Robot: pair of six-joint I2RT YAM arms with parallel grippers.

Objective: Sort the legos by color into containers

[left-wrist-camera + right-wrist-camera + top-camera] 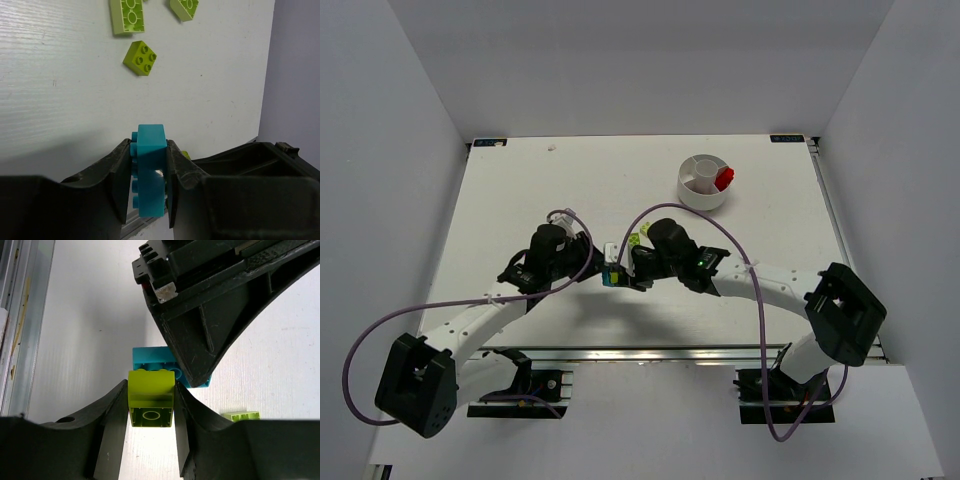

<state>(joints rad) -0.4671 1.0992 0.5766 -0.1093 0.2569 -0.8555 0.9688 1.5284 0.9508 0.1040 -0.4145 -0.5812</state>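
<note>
My left gripper (149,146) is shut on a cyan lego (150,172), held on edge above the table. My right gripper (151,389) is shut on a lime lego (151,399) whose studs press against the cyan lego (149,360); I cannot tell whether the two are still joined. In the top view both grippers meet at the table's near middle, the left (608,266) and the right (630,268), with the cyan lego (613,278) between them. The round white dish (692,192) stands at the far right with a red lego (723,179) in one wedge.
Three loose lime legos lie on the table beyond the left gripper: a long one (128,16), a square one (140,58) and one at the frame's top (184,7). The lime lego (241,415) beside the right finger is the one my right gripper holds. The table's metal front rail (15,315) is close.
</note>
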